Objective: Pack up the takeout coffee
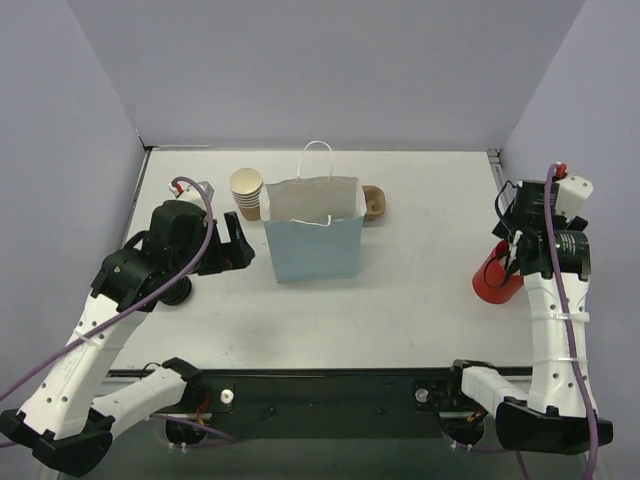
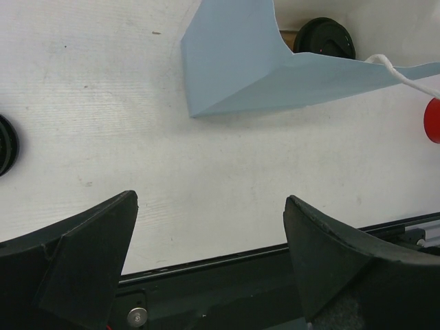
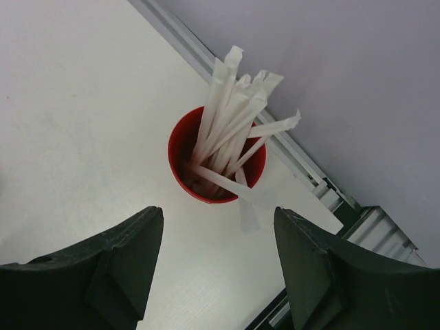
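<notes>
A black-lidded takeout coffee (image 2: 325,40) shows inside the light blue paper bag (image 1: 312,238) (image 2: 240,62). The brown pulp tray (image 1: 374,203) pokes out from behind the bag's right side. Another black round lid (image 2: 5,144) is cut off at the left edge of the left wrist view, and under my left arm it shows as a dark round shape (image 1: 181,292). My left gripper (image 1: 238,246) (image 2: 210,213) stands open just left of the bag, nothing between its fingers. My right gripper (image 1: 508,262) (image 3: 218,220) is open above the red cup, holding nothing.
A stack of lidless tan cups (image 1: 246,192) stands left of the bag at the back. The red cup of white wrapped straws (image 1: 495,277) (image 3: 216,161) (image 2: 433,120) sits near the table's right edge, close to the metal rail (image 3: 302,161). The bag's back white handle stands up.
</notes>
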Robot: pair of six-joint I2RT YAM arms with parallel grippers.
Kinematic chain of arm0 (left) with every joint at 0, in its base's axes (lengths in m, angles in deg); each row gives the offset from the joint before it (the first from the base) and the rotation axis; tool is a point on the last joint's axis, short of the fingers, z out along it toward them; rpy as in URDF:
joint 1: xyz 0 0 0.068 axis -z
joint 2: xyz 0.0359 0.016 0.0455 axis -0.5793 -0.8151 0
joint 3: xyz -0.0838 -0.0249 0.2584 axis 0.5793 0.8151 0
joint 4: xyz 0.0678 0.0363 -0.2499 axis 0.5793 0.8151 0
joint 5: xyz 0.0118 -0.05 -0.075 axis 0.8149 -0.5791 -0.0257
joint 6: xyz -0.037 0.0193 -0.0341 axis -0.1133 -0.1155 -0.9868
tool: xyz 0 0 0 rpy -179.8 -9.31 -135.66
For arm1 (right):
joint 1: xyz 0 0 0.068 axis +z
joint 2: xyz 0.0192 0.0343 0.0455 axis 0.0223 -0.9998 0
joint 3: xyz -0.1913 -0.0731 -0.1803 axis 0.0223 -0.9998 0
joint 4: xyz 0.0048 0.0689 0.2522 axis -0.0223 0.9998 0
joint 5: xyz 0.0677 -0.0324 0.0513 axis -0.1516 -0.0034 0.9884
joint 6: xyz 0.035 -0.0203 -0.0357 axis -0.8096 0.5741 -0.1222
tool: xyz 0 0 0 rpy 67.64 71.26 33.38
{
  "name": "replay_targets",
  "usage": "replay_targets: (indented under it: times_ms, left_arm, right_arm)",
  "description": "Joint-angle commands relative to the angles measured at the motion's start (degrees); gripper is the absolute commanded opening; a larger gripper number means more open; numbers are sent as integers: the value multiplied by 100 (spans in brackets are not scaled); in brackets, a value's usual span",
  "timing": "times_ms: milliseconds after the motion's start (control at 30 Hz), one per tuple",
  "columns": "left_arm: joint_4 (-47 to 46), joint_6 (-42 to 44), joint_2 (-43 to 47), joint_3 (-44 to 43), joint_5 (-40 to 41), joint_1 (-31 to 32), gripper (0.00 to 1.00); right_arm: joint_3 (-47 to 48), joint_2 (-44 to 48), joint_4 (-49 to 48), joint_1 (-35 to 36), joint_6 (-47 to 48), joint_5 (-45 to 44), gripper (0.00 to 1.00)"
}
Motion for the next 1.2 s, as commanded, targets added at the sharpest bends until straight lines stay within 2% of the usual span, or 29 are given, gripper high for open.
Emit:
replay_targets:
  times_ms: [0, 100, 300, 500, 633, 733, 967, 1167]
  left_arm:
    - [-54, -18, 298, 216, 60, 12, 97]
    - [-88, -19, 413, 480, 7, 3, 97]
    - [-308, 34, 571, 1015, 94, -14, 97]
    - [-282, 350, 440, 946, 146, -32, 97]
    - [-352, 377, 440, 937, 173, 38, 97]
    - [-300, 482, 378, 832, 340, 205, 97]
    - [-273, 666, 281, 709, 744, 469, 97]
    - [-177, 746, 211, 612, 1035, 662, 97]
  right_arm:
    - [-251, 175, 611, -239, -374, 295, 66]
    - [-471, 158, 744, -608, -357, 390, 65]
    - [-665, 0, 876, -827, -155, 399, 65]
    - [-761, -334, 744, -1171, -198, 629, 60]
    - [-1077, -265, 639, -1452, -296, 785, 54]
    - [-1200, -212, 402, -1453, -199, 1190, 50]
    - [-1482, -229, 208, -1453, -251, 1305, 44]
    - [-1719, -194, 147, -1453, -454, 1226, 30]
